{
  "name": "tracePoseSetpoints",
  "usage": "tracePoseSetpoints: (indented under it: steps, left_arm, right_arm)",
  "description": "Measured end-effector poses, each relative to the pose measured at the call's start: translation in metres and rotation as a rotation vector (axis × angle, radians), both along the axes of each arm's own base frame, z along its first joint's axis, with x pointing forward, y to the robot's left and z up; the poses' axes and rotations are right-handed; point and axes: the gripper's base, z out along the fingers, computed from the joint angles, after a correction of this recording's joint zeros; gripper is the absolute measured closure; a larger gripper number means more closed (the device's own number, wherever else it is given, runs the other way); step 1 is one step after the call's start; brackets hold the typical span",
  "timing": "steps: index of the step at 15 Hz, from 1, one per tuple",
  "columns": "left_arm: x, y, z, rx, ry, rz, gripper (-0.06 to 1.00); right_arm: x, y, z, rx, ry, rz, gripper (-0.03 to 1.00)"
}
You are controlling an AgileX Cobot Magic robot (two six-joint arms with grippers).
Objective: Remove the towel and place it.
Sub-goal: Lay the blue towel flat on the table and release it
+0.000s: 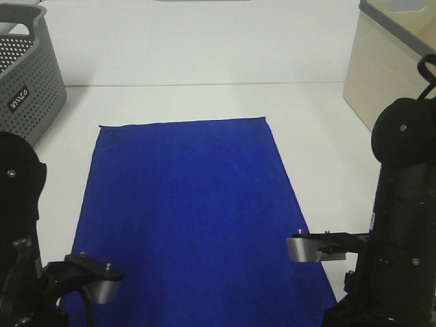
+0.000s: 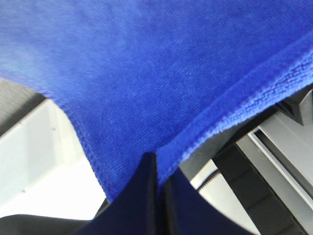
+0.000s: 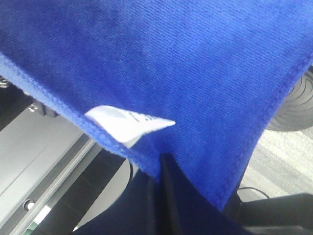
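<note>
Both arms (image 1: 402, 204) were chunky black with tiny screws (image 1: 404, 127), silver wrist brackets (image 1: 306, 248), a looped cable (image 1: 428, 68); left gripper (image 2: 156, 166) and right gripper (image 3: 161, 169) looked dark too.

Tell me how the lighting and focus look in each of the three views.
Exterior high view: bright, even light, the white table nearly washed out, the towel deeply saturated. Left wrist view: most of the cloth is soft, the hem's loops sharper. Right wrist view: the weave is fairly crisp, the white label blown out, the near gripper fingers blurred.
</note>
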Motion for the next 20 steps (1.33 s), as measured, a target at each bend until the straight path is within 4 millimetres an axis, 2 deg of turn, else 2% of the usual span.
tracePoseSetpoints:
  steps: [3, 5, 9, 14, 17, 19, 20]
  left_arm:
    - [0.012, -0.012, -0.007, -0.009, 0.020, -0.005, 0.94]
    - [0.021, -0.019, -0.014, -0.004, 0.031, -0.010, 0.94]
    - [0.020, -0.020, -0.029, 0.048, 0.126, -0.024, 0.94]
    - [0.017, -0.019, -0.024, 0.057, 0.190, -0.033, 0.94]
    - [0.017, -0.019, -0.024, 0.057, 0.194, -0.031, 0.94]
    - [0.017, -0.019, -0.024, 0.058, 0.195, -0.030, 0.87]
    - [0.017, -0.019, -0.024, 0.059, 0.195, -0.028, 0.79]
  right_arm:
    - [0.000, -0.001, -0.018, -0.041, 0.068, 0.009, 0.95]
    - [0.000, -0.001, -0.022, -0.048, 0.087, 0.012, 0.95]
    - [0.001, 0.001, -0.022, -0.039, 0.084, -0.003, 0.95]
    - [0.001, 0.002, -0.021, -0.031, 0.092, -0.019, 0.94]
    - [0.001, 0.003, -0.021, -0.028, 0.093, -0.023, 0.82]
    - [0.001, 0.003, -0.021, -0.025, 0.095, -0.030, 0.67]
    - [0.001, 0.004, -0.021, -0.021, 0.097, -0.039, 0.60]
